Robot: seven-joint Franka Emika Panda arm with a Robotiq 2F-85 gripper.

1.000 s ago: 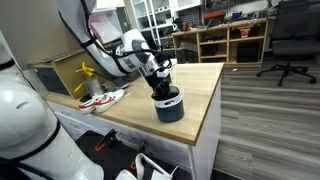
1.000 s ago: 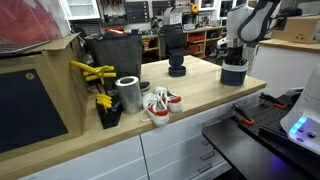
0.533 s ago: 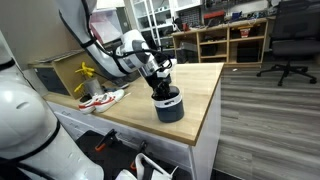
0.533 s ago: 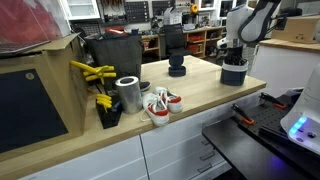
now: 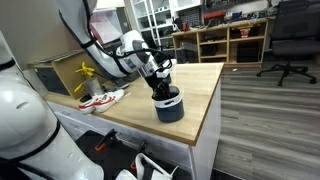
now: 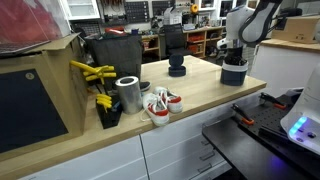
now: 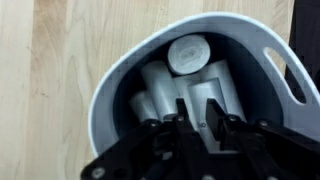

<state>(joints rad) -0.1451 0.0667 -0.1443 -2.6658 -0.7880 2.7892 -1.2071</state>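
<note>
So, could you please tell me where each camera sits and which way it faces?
An exterior view: off the table's side, facing the shelves; the arm reaches from the left into the container.
An exterior view: low beyond the sneakers, looking along the tabletop toward the container; the arm shows at upper right.
Wrist view: straight down into the container; the gripper shows at the bottom edge.
Shared: all see the container; both exterior views see the sneakers.

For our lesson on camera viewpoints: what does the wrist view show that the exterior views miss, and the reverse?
Only the wrist view: white cylinders lying inside the pot. Only the exterior views: shoes, a can and yellow tools. Both: the pot on the wooden table, with the end effector reaching into it.
</note>
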